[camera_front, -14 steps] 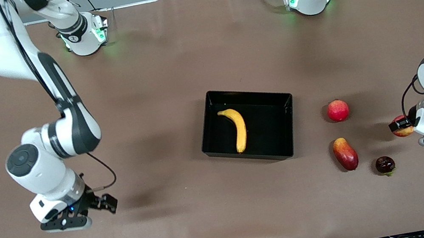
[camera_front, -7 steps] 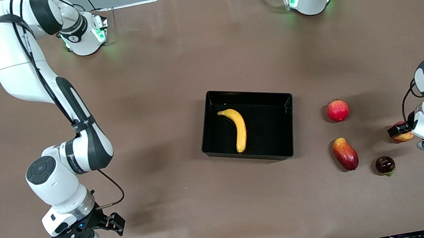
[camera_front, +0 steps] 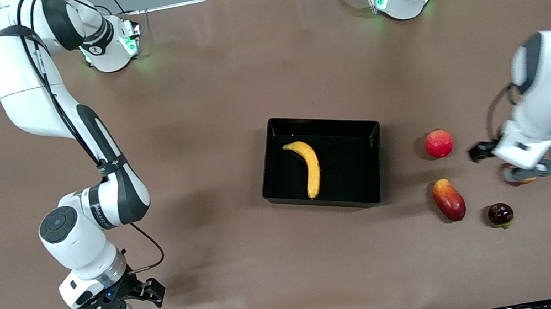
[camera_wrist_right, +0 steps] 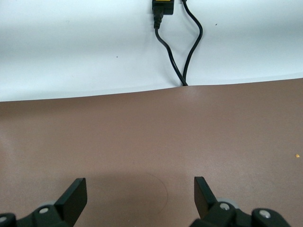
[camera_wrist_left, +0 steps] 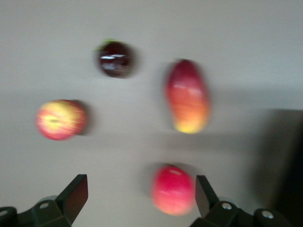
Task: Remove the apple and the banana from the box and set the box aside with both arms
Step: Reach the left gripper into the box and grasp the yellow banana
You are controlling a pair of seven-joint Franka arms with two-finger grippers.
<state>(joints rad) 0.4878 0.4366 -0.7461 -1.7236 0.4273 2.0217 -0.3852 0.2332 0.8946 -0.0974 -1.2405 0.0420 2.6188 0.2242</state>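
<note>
You see the right gripper low over the bare brown tabletop at the right arm's end, near the front camera, its fingers spread with nothing between them. At the middle sits the shallow glossy black plastic box, and the long curved yellow banana lies in it. Toward the left arm's end lie a plain red round fruit, an oblong red-orange mango and a small dark red fruit. The left gripper moves fast, high up, away from the round red-and-yellow streaked apple, fingers spread and empty; the apple rests on the tabletop.
</note>
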